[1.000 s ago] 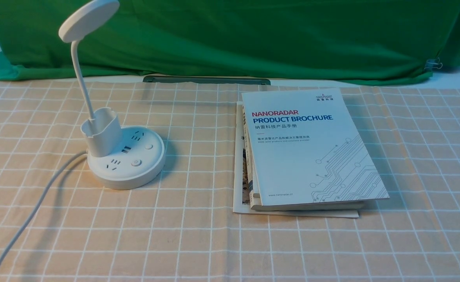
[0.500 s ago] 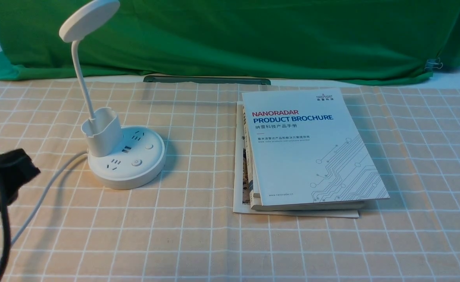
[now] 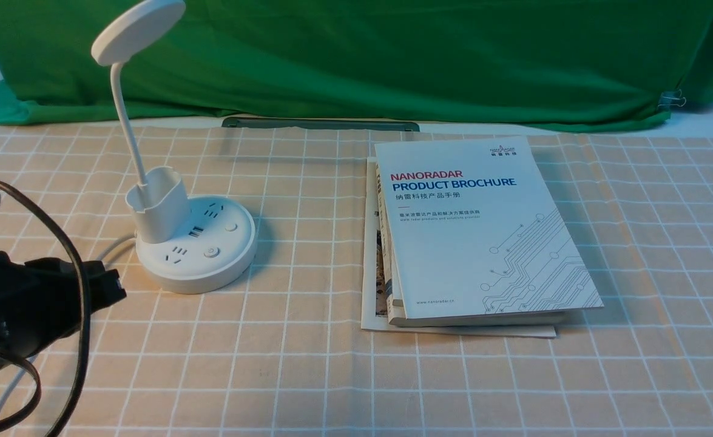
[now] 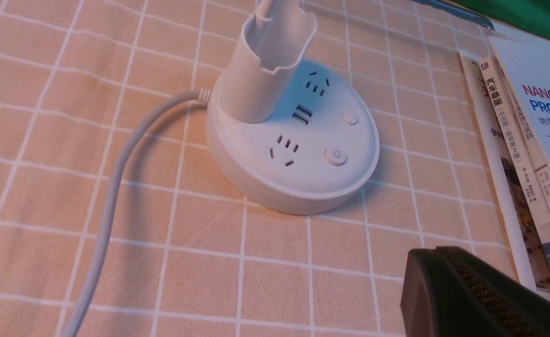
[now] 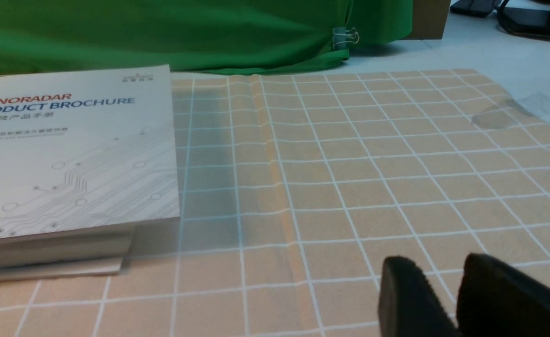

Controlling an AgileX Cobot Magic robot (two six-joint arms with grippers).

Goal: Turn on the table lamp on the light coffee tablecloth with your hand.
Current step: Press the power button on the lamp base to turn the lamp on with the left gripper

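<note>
The white table lamp stands at the left on the light coffee tablecloth, its disc head unlit. On its round base are sockets, a plain button and a power button. My left gripper, the hand, hovers low just left of the base, apart from it. In the left wrist view the power button lies ahead of the left gripper, whose fingers are pressed together. The right gripper hangs over bare cloth, fingers slightly apart, holding nothing.
A stack of brochures lies right of the lamp. The lamp's white cord runs from the base toward the front left, under my left arm. A green backdrop cloth hangs behind, with a dark strip at its foot.
My left arm has come into the front view from the left edge and moved right, toward the lamp base. The lamp and brochures have not moved.
</note>
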